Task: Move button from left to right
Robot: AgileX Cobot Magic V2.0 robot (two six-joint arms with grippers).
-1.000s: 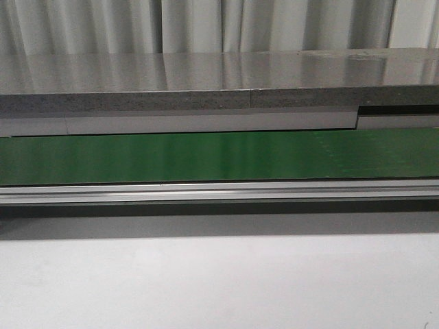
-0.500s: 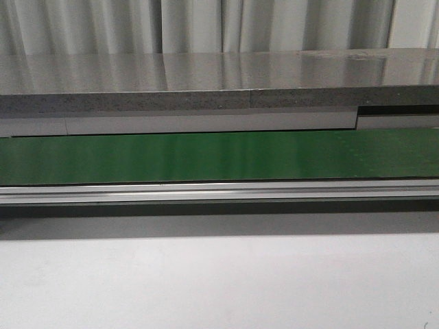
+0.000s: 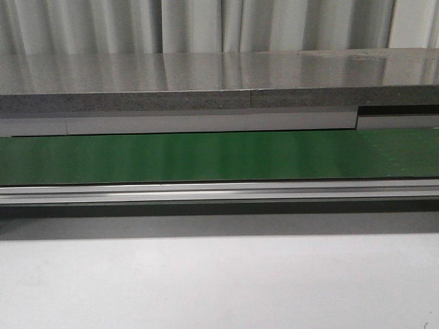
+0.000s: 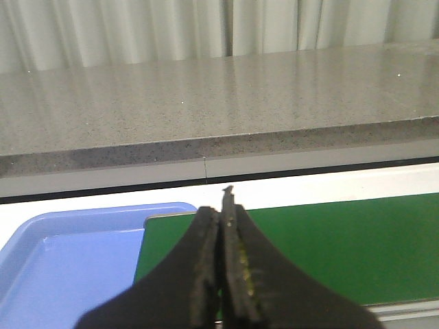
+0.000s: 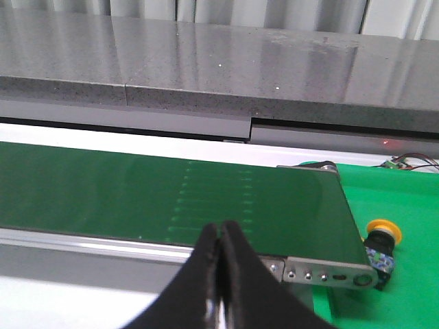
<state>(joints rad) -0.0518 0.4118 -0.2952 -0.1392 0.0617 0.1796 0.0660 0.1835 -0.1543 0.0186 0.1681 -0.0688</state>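
The button (image 5: pixel 381 241), with a yellow-orange cap on a black body, stands on a bright green surface (image 5: pixel 405 205) just past the end of the green conveyor belt (image 5: pixel 171 195); it shows only in the right wrist view. My right gripper (image 5: pixel 221 229) is shut and empty, over the belt's near rail, well to the side of the button. My left gripper (image 4: pixel 221 209) is shut and empty, above the other end of the belt (image 4: pixel 329 247), next to a blue tray (image 4: pixel 68 260). Neither gripper shows in the front view.
The green belt (image 3: pixel 219 156) runs across the front view with a metal rail (image 3: pixel 219 192) along its near side and a grey stone counter (image 3: pixel 219 82) behind it. A white table surface (image 3: pixel 219 281) lies in front. Wires (image 5: pixel 411 161) lie beyond the button.
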